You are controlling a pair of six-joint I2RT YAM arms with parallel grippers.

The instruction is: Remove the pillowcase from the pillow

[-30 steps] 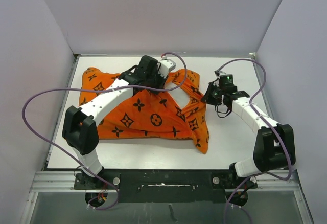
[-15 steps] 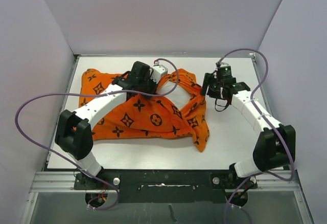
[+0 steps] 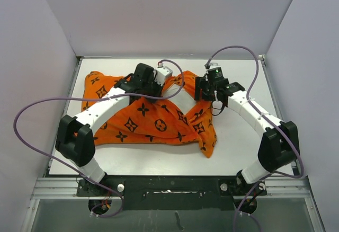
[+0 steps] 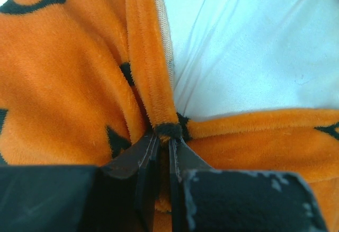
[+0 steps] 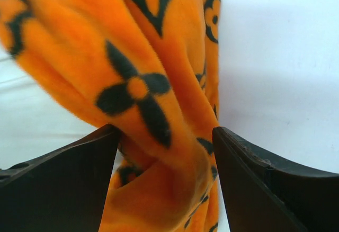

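One pillowcase (image 3: 153, 121), one pillow (image 4: 254, 46) (mostly covered), two arms (image 3: 106, 107) (image 3: 249, 110).

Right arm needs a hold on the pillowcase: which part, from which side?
The raised fold of the pillowcase at the right rim of its opening. It stands as a narrow ridge between the fingers of the open right gripper, so close across it from the table side, clear of the pillow. The left gripper pinches the hem.
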